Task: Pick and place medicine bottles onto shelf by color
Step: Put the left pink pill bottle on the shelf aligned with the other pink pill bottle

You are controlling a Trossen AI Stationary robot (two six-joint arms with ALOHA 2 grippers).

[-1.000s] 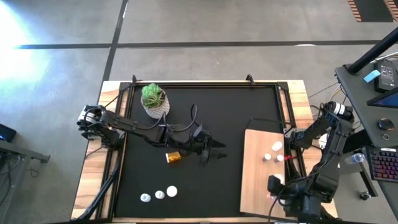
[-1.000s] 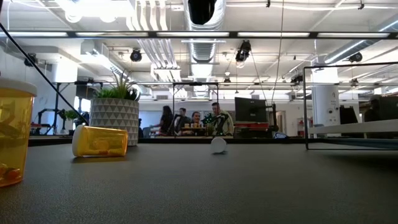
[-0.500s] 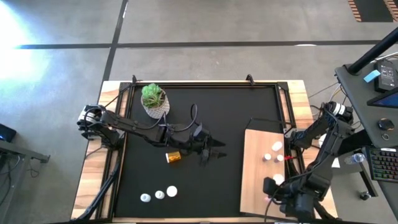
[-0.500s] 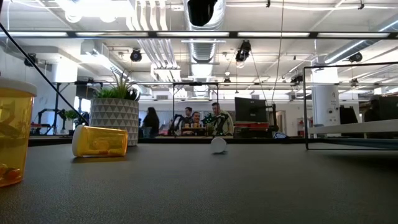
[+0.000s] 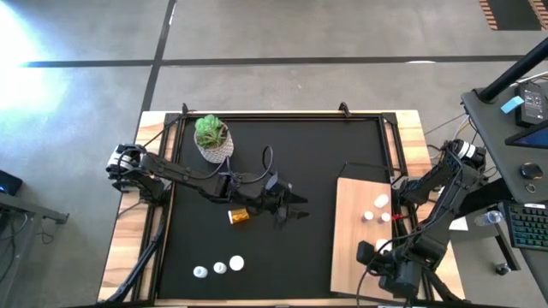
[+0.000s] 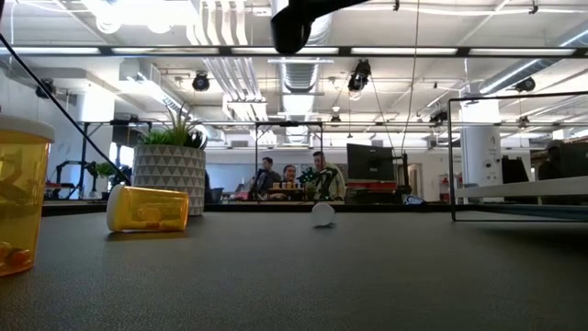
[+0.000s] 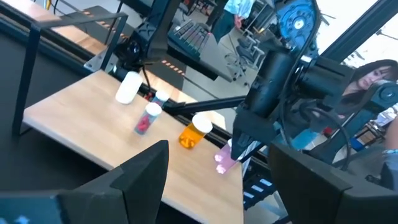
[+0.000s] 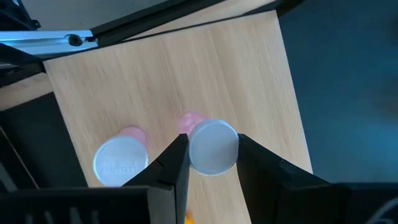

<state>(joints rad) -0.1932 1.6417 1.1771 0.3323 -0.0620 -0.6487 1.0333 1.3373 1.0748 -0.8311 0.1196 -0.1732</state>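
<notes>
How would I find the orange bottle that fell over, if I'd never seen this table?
On the big black mat, find the potted plant in the high view's upper left. Below it, near the left gripper, lies the orange bottle. It is tipped on its side; the three white-capped bottles lower down stand upright.

Grey concrete floor (image 5: 300, 34) crossed by dark seams. Open ceiling: exposed ducts (image 6: 230, 69), fluorescent strips (image 6: 184, 51), hanging spot lamps (image 6: 360, 75). People (image 6: 289, 179) seated at a far bench. White column (image 6: 478, 152) at right. Desk with keyboard (image 5: 524, 227) beside the table.
</notes>
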